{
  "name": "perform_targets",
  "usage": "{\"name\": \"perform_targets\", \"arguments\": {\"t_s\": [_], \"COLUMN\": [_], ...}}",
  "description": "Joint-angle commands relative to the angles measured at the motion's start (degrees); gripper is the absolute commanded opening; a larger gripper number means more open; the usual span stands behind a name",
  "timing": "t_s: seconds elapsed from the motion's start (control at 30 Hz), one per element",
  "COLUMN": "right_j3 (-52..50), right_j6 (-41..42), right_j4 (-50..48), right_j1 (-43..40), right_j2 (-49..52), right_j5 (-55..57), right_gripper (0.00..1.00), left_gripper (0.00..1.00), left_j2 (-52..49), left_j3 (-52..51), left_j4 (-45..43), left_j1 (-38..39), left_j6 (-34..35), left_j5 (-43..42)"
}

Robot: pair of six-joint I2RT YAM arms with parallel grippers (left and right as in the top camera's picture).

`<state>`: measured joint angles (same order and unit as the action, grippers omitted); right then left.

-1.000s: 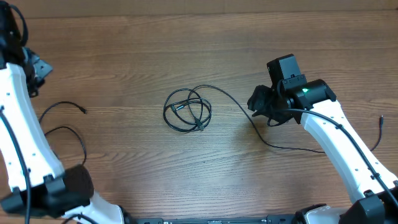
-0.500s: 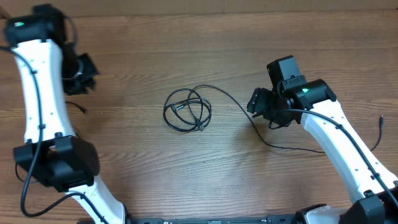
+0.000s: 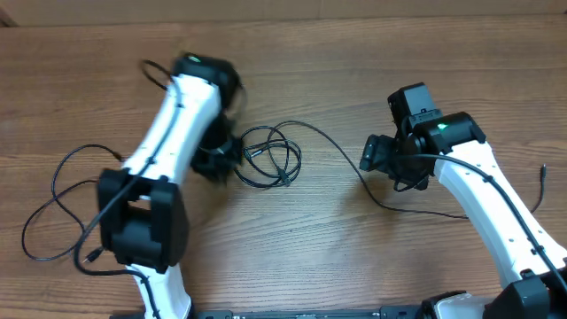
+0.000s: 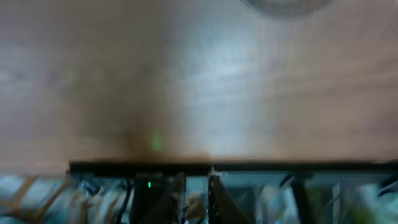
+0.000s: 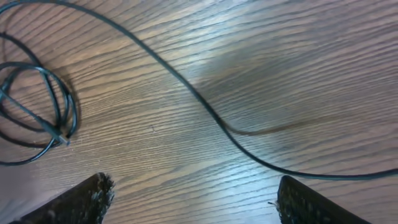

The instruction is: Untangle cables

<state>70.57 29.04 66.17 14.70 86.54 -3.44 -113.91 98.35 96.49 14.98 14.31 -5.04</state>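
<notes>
Two grippers flank the cables point(image 3: 285, 174): right gripper point(image 5: 193, 182) wide open, empty, one strand point(image 5: 211, 115) just ahead; left gripper point(image 3: 217, 161) beside the coil point(image 5: 69, 106), state blurred. A hasty pull may tighten the knot.

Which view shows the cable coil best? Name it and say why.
Overhead: nearly the whole cable coil shows, its tail running right. The right wrist view catches only part, at its left edge. The left wrist view is blurred, showing only an edge of the coil at the top.
</notes>
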Motion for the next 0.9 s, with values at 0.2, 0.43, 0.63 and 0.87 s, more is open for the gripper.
{"name": "perform_targets", "arguments": {"t_s": [0.2,0.43,0.63,0.87], "right_j3": [-0.1,-0.1,-0.1,-0.1], "right_j6": [-0.9,1.6,10.4,11.7], "right_j4": [1.8,4.7,6.3,7.5], "right_j1": [-5.1,-9.0,-14.9,-24.9], "right_j2": [-0.3,-0.3,-0.3,-0.3], "right_j5": [1.0,4.0,5.1,-1.8], "right_gripper": [0.84,0.84,0.87,0.94], "left_gripper": [0.14,0.21,0.41,0.79], "left_j2": [12.0,24.2,27.1,23.1], "left_j3": [-14.3,-17.9,-18.7,-19.2], "left_j4": [0.3,-9.4,-27.1,-47.4], "left_j1": [13.7,16.0,17.6,21.5], "left_j6": [6.1,12.0,5.0,-5.6], "left_j5": [1.2,3.5,-1.6,-4.7]}}
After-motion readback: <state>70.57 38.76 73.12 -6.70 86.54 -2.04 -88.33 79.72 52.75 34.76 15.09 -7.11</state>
